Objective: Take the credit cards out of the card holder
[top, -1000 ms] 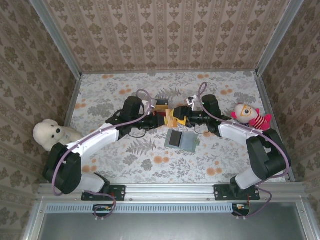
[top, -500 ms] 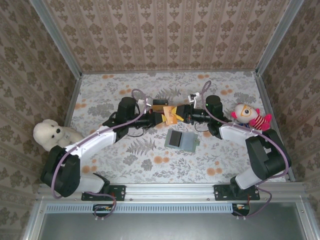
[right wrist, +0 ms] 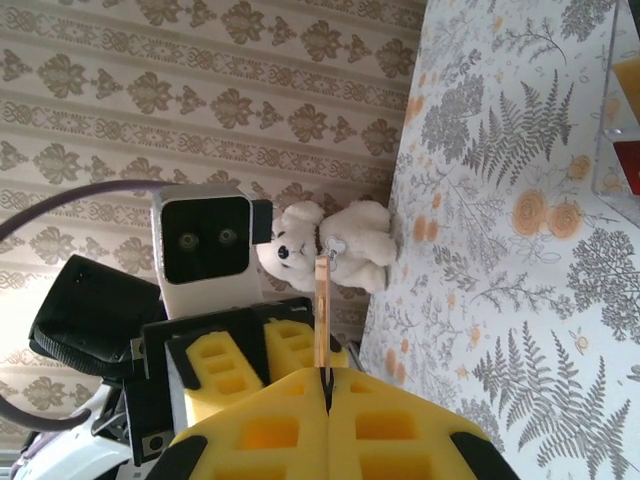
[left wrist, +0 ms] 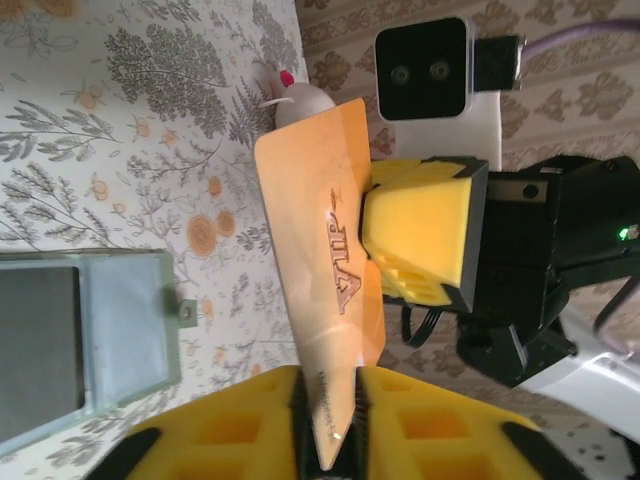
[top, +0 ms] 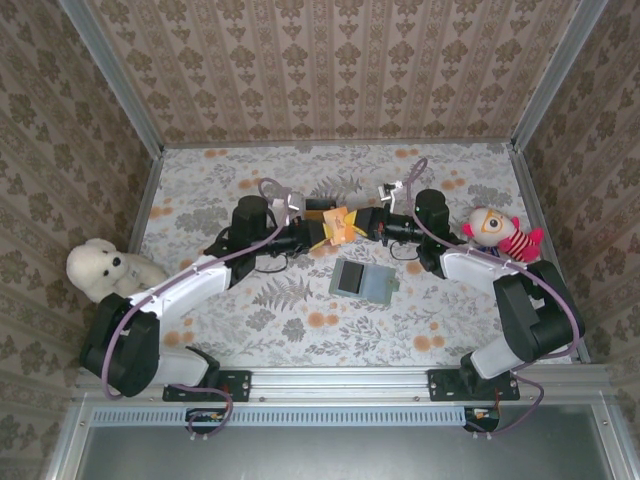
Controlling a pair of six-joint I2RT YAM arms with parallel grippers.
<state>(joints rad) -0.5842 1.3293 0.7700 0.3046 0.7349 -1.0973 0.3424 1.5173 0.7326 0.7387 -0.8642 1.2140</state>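
Bear [top: 100, 270] and doll [top: 497, 230] flank card holder [top: 362, 280] (well apart)

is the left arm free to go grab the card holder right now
Probably not yet. The left fingers are opening around the orange card, which the right fingers pinch. The card holder lies open and uncovered close by, so only the held card stands in the way.

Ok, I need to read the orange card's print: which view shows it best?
The left wrist view: the orange card faces that camera, its "VIP" lettering legible. The right wrist view catches it edge-on, a thin strip. The top external view gives a small orange patch.
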